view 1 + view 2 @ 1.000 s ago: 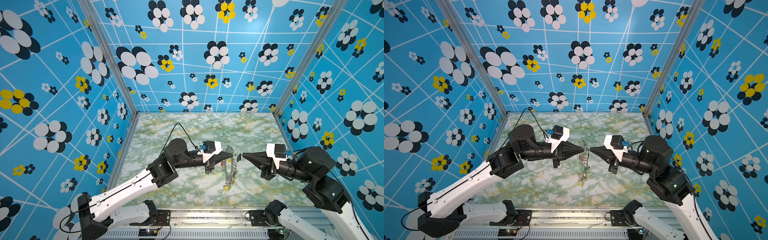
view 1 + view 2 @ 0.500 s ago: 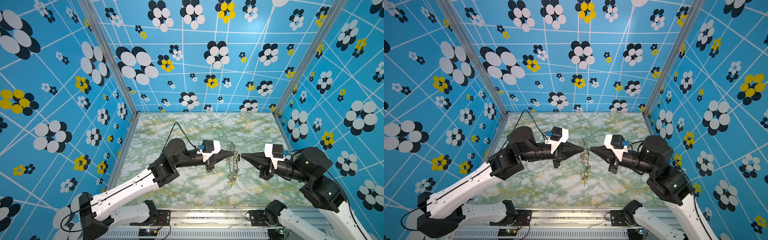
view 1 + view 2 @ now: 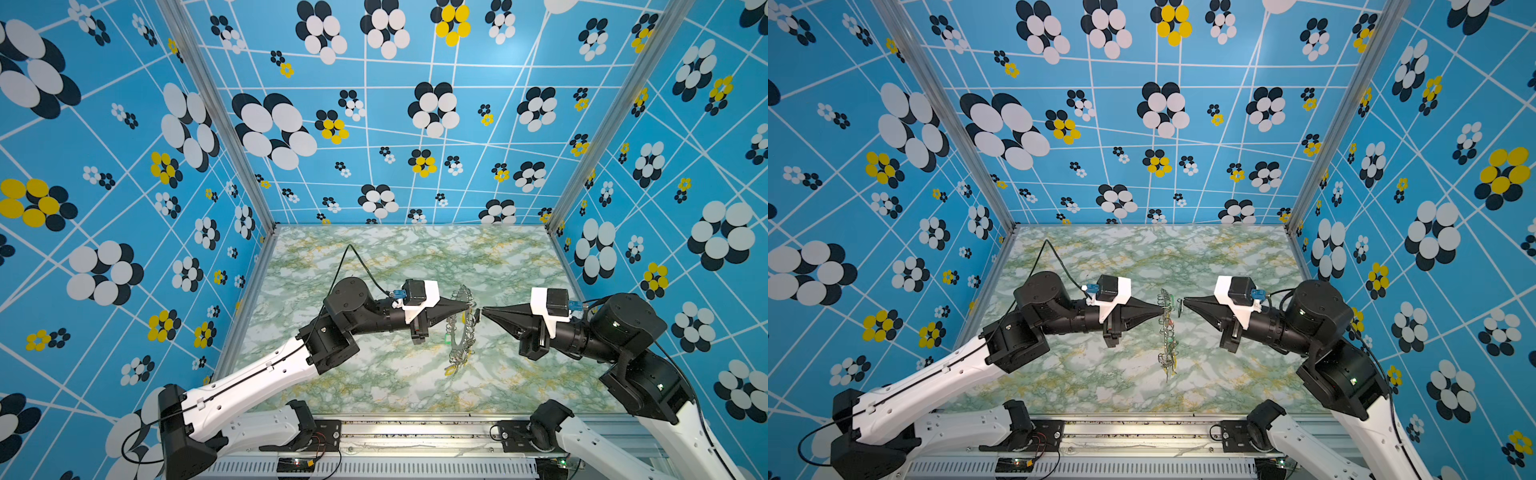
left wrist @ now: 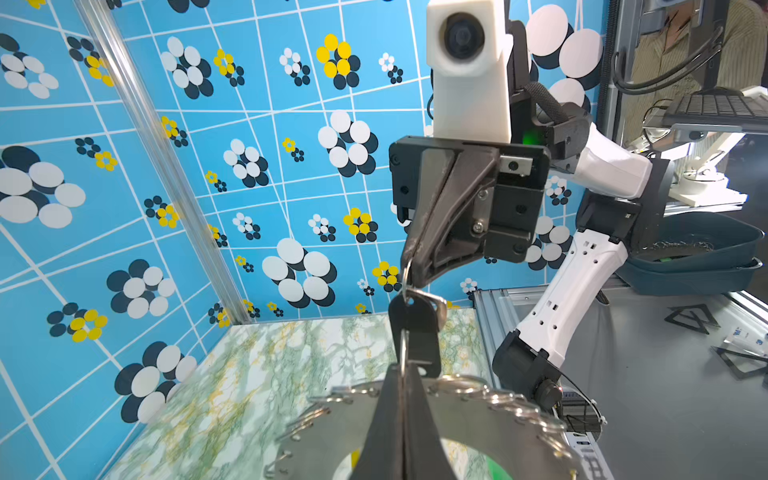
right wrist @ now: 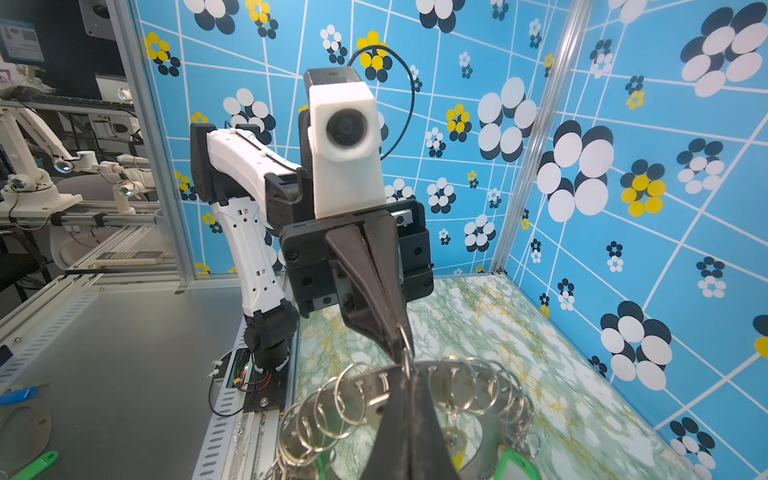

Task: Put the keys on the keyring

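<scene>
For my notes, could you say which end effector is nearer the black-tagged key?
Right. The right end effector pinches the ring the key hangs from; the left end effector, opposite, grips a loop on the keyring.

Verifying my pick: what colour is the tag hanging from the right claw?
The tag is black; the left wrist view shows it best.

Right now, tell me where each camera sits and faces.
Both top views: high above the near edge, looking down on the table; both arms show, left gripper and right gripper meeting at the keyring.
Left wrist: on the left arm, looking past its shut fingers at the right gripper holding the key.
Right wrist: on the right arm, looking past its shut fingers at the left gripper and keyring.
Shared: wrist views face each other.
</scene>
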`<state>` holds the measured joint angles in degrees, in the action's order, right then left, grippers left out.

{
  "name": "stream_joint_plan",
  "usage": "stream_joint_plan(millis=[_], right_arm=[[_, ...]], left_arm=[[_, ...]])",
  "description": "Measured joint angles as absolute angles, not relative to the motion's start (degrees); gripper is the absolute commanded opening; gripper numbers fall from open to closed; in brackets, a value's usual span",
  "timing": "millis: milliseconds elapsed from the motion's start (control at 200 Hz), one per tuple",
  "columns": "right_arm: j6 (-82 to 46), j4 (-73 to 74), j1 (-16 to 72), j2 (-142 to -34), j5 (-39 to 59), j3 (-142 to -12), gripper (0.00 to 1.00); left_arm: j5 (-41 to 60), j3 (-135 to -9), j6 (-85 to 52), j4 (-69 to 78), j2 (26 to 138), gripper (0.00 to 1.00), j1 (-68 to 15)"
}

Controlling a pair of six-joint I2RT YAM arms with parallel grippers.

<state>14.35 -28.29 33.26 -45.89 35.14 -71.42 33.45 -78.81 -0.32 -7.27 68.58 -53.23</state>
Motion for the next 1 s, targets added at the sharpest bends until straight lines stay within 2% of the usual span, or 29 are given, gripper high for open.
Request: stream_joint_plan(millis=[385,999], right_arm=[[14.2,-29.5,33.3,-46.7,35.0,-71.4,0.00],[14.8,-30.0,33.3,-43.1,34.2,-74.1,0.00]], left_arm=[[34.0,-76.5,-3.0,0.7,66.9,0.00,-53.3],[33.4,-76.5,-1.5,-4.4,67.3,0.00,-53.4]])
